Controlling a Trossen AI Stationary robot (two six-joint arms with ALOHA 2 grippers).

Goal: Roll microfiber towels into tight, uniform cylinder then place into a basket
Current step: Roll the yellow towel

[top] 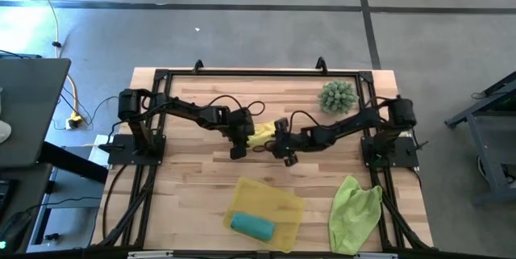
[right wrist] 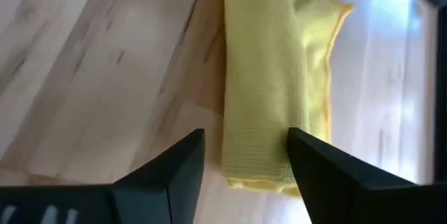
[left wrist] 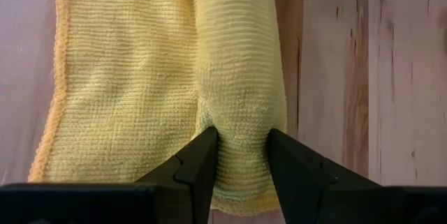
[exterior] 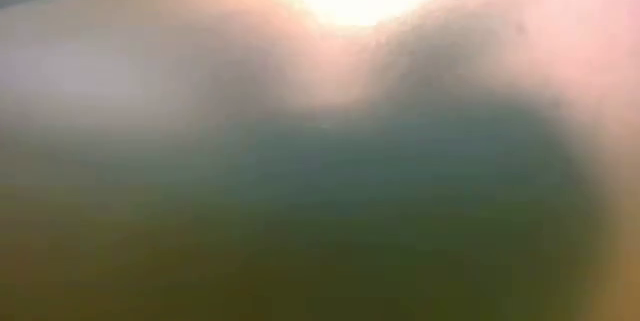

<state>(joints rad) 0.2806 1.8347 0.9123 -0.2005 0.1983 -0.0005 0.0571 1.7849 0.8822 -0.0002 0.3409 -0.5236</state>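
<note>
Wooden table (top: 185,170) carries everything, its pale planks ringed by a dark frame. Both arms reach in from the left and right sides and meet near the middle, over the yellow towel (top: 262,135).

Toward the near edge from the two grippers sits the basket (top: 278,198), a shallow yellow tray, with the teal towel (top: 252,225) lying rolled inside it at its near end. Off to the right gripper's near side, well apart from it, the green towel (top: 355,210) lies loose and rumpled by the table's near right corner. Behind the right arm, toward the far edge, stands a spiky green plant (top: 338,96).

The yellow towel lies between the grippers, partly rolled: a thick rolled part runs along one side with a flat flap beside it. The left gripper (left wrist: 242,155) is closed on one end of that rolled part, its fingers (left wrist: 199,165) pressing the cloth in from both sides so the roll pinches between them. The right gripper (right wrist: 246,155) is at the other end; its jaws stand apart, spread a little wider than the roll, whose end lies between the fingers (right wrist: 178,168). They do not pinch it.

The low view is blocked by a blur right at its lens, and shows nothing clear.
</note>
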